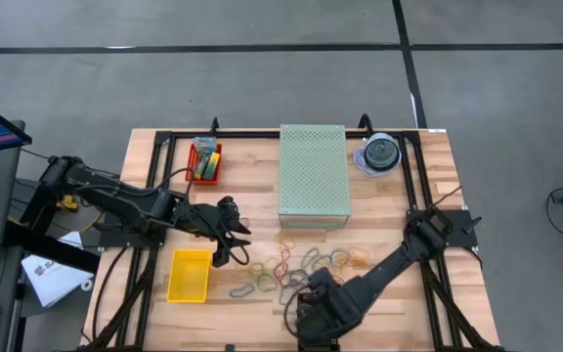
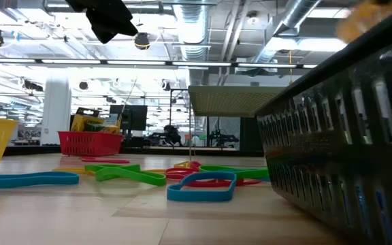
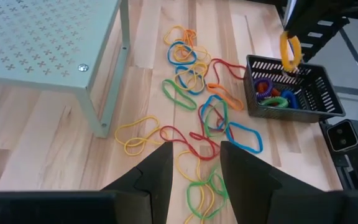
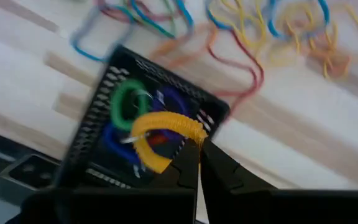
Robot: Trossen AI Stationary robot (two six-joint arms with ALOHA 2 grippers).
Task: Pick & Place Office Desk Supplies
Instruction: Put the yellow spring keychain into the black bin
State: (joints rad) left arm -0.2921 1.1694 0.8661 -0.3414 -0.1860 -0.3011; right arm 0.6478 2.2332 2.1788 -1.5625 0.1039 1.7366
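Many coloured rubber-band loops (image 1: 296, 264) lie tangled on the wooden table in front of the pale green perforated box (image 1: 313, 173). My right gripper (image 4: 199, 142) hangs near the table's front edge, shut on a yellow rubber band (image 4: 160, 134) above a black mesh basket (image 3: 291, 93). Green, blue and purple bands lie in that basket. My left gripper (image 3: 194, 171) hovers open above the left part of the band pile, nothing between its fingers. Crayon boxes (image 1: 204, 156) stand in a red bin (image 1: 208, 168) at the far left. My right gripper pinches the yellow band at one spot of its loop (image 4: 188, 132) between its two fingertips. The fingers point down from above. The loop hangs slack beside and below the fingers (image 3: 289, 53), over the basket's opening and lifted off the table.
A yellow bin (image 1: 190, 276) stands at the front left. The perforated box sits at the far middle on thin legs (image 3: 101, 118), with a clear round disc case (image 1: 379, 154) to its right. A black frame (image 1: 164, 137) edges the table.
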